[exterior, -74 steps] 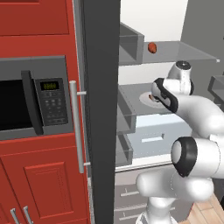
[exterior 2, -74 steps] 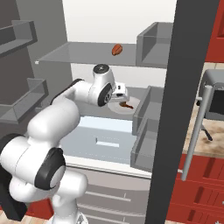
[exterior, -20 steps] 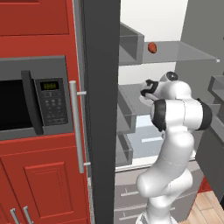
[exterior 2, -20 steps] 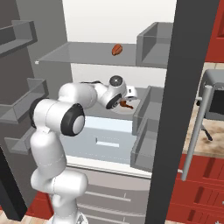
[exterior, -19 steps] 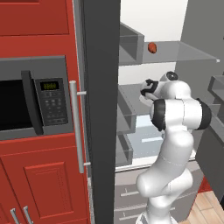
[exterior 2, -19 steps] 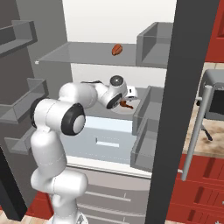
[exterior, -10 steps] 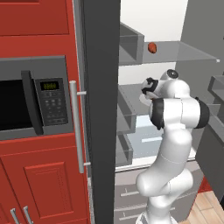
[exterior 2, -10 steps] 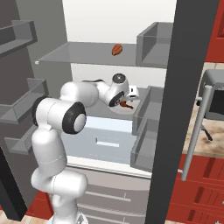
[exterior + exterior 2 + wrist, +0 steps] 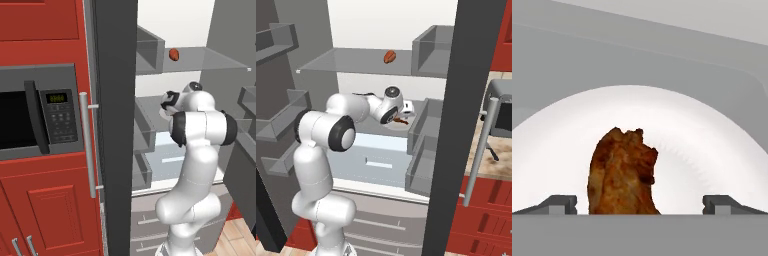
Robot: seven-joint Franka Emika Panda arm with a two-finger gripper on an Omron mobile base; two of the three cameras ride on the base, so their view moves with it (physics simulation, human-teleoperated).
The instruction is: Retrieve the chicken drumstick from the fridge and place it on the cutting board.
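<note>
The reddish-brown chicken drumstick (image 9: 623, 172) lies on a white plate (image 9: 712, 145) on the fridge's middle glass shelf. My gripper (image 9: 641, 205) is open, with one dark fingertip on each side of the meat and close to it. In the right base view the drumstick (image 9: 401, 120) peeks out beside the hand, deep inside the pale grey interior of the fridge (image 9: 381, 145). From the left base side, the hand (image 9: 169, 99) reaches in past the dark fridge wall (image 9: 117, 130). The cutting board is out of view.
A rounded orange-brown lump (image 9: 389, 56) sits on the upper glass shelf (image 9: 215, 57). Grey door bins (image 9: 423, 145) hang to the right of the arm, beside the dark door edge (image 9: 461, 115). A microwave (image 9: 35, 115) is set in the red cabinets on the left.
The arm has folded upright and pushed the hand deeper onto the middle shelf, closer to the plate. Over the last second the hand only crept slightly forward.
</note>
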